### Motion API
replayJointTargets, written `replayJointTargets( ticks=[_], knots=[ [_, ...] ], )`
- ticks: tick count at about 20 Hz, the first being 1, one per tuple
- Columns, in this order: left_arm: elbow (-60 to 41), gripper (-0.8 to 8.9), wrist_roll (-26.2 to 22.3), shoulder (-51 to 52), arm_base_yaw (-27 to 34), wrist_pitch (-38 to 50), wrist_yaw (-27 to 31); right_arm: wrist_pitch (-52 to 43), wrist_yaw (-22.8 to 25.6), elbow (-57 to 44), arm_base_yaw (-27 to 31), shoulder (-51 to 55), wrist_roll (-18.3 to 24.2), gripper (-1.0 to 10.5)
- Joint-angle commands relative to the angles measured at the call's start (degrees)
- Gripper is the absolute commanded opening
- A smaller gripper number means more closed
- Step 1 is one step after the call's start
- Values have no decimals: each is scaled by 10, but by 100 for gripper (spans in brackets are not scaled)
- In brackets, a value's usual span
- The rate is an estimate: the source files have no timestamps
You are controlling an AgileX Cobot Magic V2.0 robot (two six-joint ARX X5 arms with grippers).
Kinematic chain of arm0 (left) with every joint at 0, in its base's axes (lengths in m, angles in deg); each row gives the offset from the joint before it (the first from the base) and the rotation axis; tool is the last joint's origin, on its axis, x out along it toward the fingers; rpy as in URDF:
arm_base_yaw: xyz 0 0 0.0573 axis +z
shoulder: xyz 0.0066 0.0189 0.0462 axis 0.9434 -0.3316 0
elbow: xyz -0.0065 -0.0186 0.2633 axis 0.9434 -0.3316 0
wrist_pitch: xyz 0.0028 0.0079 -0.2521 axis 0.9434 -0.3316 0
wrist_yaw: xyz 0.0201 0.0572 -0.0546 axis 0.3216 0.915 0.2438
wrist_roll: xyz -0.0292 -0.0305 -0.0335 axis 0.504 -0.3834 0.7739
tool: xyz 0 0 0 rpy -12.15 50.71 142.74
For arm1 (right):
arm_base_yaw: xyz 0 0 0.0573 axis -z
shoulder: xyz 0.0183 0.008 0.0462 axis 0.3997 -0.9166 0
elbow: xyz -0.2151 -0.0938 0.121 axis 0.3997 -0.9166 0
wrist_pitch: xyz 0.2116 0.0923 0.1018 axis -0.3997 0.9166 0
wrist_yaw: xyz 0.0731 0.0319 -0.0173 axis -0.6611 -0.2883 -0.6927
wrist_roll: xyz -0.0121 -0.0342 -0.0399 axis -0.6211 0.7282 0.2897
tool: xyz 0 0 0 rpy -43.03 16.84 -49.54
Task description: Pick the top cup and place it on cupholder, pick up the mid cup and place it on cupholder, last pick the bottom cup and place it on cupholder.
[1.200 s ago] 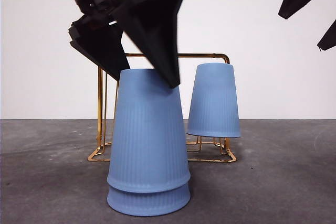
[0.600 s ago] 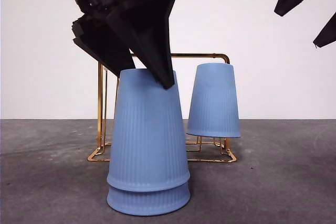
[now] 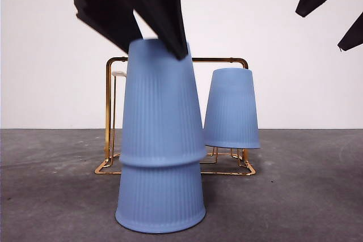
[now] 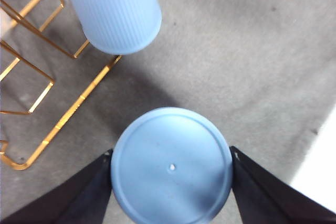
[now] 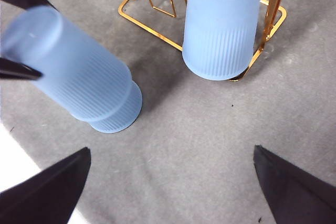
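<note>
With the left tool clamped on the mid cup, upright at frame centre over the bottom cup, the cupholder sits just behind, its free white-tipped prong upper left, while the right tool waits wide.

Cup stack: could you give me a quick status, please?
Left gripper shut on mid cup, partly lifted off bottom cup. Right gripper open, waiting. One cup on cupholder.
</note>
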Motion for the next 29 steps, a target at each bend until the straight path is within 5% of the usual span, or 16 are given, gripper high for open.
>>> replayJointTargets(
  ticks=[1,7,14,21,24,29],
  knots=[
    [46,274,1,1,-6,-22,2,-6,-2,5,-3,-3,-6,491],
    [117,274,2,38,-3,-39,13,-6,-2,5,-3,-3,-6,491],
    [129,276,3,98,42,-30,132,-6,-2,5,-3,-3,-6,491],
    [129,276,3,66,145,-14,131,-4,-2,5,-3,-3,-6,491],
    [129,276,8,34,175,-12,68,-6,-2,5,-3,-3,-6,491],
    [129,276,14,-28,198,-6,45,-6,-2,5,-3,-3,-6,491]
  ],
)
